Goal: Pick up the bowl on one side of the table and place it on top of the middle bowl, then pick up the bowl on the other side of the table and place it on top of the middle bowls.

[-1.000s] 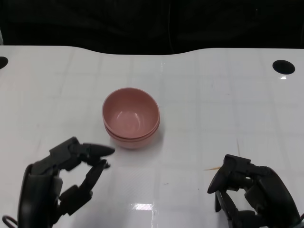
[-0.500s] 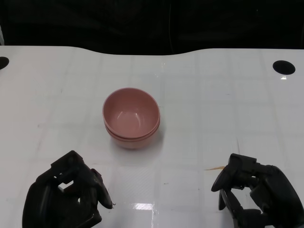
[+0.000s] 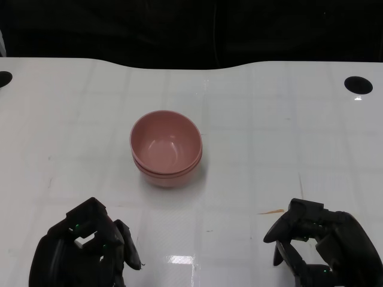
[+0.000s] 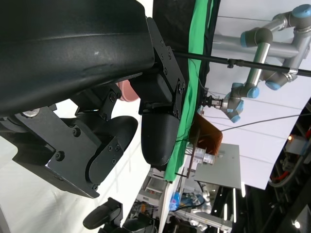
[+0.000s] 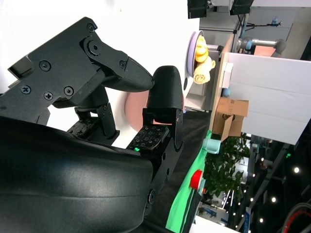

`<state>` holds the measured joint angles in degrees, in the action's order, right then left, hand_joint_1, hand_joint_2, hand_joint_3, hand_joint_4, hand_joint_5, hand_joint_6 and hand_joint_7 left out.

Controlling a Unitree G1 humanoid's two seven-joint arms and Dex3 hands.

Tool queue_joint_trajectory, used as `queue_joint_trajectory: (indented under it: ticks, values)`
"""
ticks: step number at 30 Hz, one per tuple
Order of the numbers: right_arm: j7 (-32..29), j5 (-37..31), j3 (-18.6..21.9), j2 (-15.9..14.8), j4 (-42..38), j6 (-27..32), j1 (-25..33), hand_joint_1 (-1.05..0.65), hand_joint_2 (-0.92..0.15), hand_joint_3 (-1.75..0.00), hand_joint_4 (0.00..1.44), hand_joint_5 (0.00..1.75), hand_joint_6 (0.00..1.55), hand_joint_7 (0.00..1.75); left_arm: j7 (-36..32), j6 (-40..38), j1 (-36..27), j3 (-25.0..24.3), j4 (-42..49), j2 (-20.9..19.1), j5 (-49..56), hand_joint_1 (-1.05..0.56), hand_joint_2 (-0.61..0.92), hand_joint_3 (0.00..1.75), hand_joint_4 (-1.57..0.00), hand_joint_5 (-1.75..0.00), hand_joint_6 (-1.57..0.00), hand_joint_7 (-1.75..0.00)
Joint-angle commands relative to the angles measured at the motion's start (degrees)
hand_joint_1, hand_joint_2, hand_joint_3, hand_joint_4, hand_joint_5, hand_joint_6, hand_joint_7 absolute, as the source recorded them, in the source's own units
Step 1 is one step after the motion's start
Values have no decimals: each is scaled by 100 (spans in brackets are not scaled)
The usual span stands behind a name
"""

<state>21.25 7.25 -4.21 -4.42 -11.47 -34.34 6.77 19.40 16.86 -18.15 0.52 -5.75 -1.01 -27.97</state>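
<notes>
A stack of pink bowls (image 3: 166, 149) stands upright in the middle of the white table (image 3: 269, 131); rims of the nested bowls show below the top one. My left hand (image 3: 84, 251) sits at the near left edge, fingers curled in, holding nothing. My right hand (image 3: 320, 242) sits at the near right edge, fingers curled in, also with nothing in it. Both hands are well short of the stack. A sliver of the pink bowls (image 4: 127, 90) peeks behind my left hand (image 4: 121, 121); the pink stack (image 5: 135, 108) also shows past my right hand (image 5: 121, 111).
A small orange-brown sliver (image 3: 272, 211) lies on the table just ahead of my right hand. A black round hole (image 3: 357, 84) sits at the far right of the table, another hole (image 3: 3, 78) at the far left edge.
My left hand has drawn back toward the near edge and its fingers have curled in from a spread pose. The right hand has slipped slightly lower. The bowls have not moved.
</notes>
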Motion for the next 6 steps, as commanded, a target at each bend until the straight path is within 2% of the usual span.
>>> queue_joint_trajectory:
  ticks: [1, 6]
  values:
    - [-19, 41, 90, -12, -164, -203, -77, -15, -50, -110, 83, 143, 89, 106, 192, 2, 38, -97, 92, 27, -52, -13, 26, 160, -92, -169, -90, -151]
    - [-17, 43, 101, -16, -298, -347, -142, -15, -50, -110, 84, 143, 89, 107, 260, 10, 57, -165, 132, 65, 57, -14, 23, 162, -94, -168, -92, -151]
